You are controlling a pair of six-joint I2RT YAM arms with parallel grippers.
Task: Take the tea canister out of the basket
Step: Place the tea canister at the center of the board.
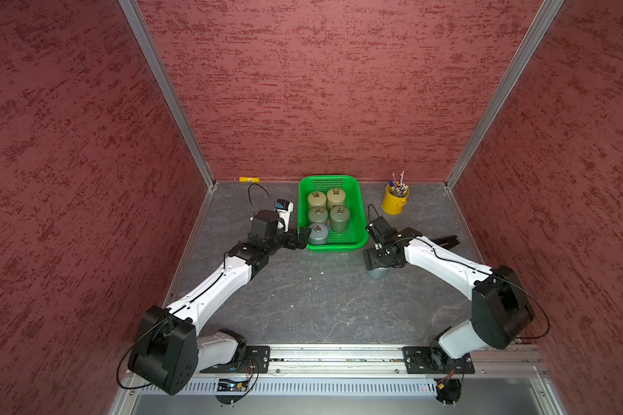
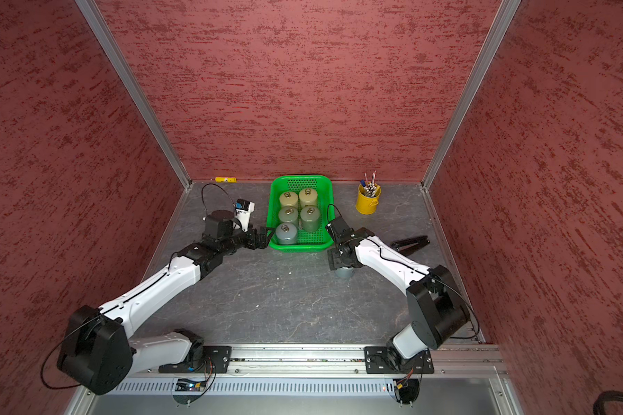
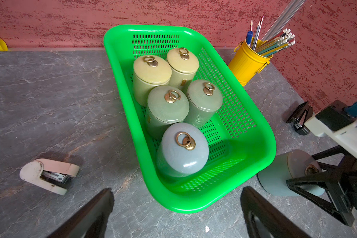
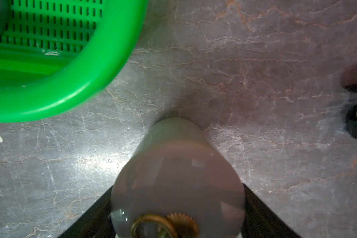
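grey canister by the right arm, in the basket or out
Out: the grey canister stands on the table beside the basket, clasped by the right gripper.

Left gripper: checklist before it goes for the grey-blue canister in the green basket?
1. Left gripper open: ok.
2. Grey-blue glossy canister with brass ring lid upright, top unobstructed: ok.
3. Gripper height over the green perforated plastic basket rim: ok.
4. Finger room beside the sage-green lidded canister behind it: cannot tell.
5. Right gripper outside the basket, around a second grey-blue canister on the grey marbled table: ok; clamped or released: clamped.
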